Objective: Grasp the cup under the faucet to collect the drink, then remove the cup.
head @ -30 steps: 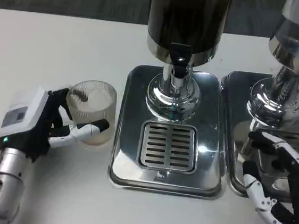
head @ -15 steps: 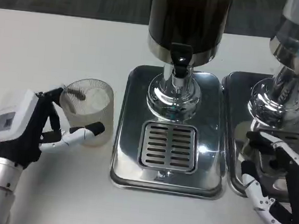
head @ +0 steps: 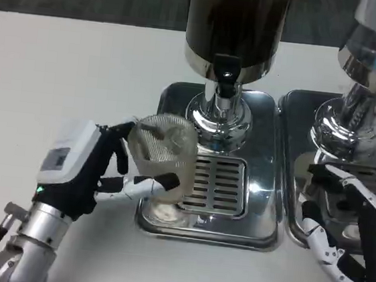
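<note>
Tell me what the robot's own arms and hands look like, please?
The left hand has a boxy white back with a small grey panel and a tiny green light. Its fingers are black and white. It sits on a shiny silver forearm with a thin dark cable alongside. The right hand has slim black fingers edged in white.

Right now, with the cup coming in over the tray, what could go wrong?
1. The left hand holds the cup over the drip tray's left rim, so its base may catch that edge.
2. The cup sits left of and nearer than the faucet; opening it now would likely pour onto the grate.
3. The cup looks lifted and slightly tilted, so it may slip.
</note>
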{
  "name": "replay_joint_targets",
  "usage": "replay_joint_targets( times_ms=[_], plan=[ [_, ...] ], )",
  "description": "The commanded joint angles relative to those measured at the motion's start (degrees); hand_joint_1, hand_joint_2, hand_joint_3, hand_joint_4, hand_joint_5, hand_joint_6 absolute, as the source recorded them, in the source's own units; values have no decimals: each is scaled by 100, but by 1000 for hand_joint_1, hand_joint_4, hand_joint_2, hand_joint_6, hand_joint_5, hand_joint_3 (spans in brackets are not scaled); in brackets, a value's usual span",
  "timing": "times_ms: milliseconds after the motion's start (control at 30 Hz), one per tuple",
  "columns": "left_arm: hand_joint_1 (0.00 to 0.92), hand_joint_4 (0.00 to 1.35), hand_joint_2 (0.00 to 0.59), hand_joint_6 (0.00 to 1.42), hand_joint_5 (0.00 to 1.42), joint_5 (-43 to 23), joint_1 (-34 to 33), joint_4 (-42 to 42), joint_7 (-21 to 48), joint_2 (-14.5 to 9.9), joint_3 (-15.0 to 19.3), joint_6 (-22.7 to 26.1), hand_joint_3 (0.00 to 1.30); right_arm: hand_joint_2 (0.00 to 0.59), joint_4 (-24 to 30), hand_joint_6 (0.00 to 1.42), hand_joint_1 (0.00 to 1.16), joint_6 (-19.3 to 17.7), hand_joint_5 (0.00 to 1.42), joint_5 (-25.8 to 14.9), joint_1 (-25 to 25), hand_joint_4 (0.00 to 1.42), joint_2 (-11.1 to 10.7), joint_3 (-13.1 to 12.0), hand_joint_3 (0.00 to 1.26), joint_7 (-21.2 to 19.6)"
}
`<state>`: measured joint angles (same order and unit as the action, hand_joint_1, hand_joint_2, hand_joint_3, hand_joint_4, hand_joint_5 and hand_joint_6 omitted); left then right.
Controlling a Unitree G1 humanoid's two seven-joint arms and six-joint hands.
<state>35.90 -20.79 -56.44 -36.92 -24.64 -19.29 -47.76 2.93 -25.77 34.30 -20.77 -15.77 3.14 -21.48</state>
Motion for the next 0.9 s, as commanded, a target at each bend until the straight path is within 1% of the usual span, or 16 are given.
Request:
replay_joint_targets(
  times_ms=[33,167,500,667,800,900],
  plan=[
    [243,742,153,1312,1001,54,-270,7,81,184,-37,15,560,428,95,469,340,-61,356,-15,-84,370,60,1,339,-53],
    [241,742,153,1312,1001,148,-398,-147,164,343,-123,134,564,428,146,469,340,-54,356,7,-135,373,107,3,339,-75],
    [235,742,149,1312,991,224,-617,-404,217,539,-284,353,563,428,239,469,340,-47,356,36,-249,375,183,-3,339,-57],
    [221,727,152,1281,979,281,-734,-563,246,618,-345,475,560,424,292,469,341,-35,356,37,-268,375,200,-2,339,-43],
    [214,681,148,1240,929,268,-866,-735,344,672,-400,635,517,423,323,469,341,-20,356,37,-292,376,222,4,339,-35],
    [204,648,146,1205,901,238,-918,-811,408,664,-402,664,481,423,328,469,341,-17,356,36,-307,376,239,12,339,-36]
  ],
)
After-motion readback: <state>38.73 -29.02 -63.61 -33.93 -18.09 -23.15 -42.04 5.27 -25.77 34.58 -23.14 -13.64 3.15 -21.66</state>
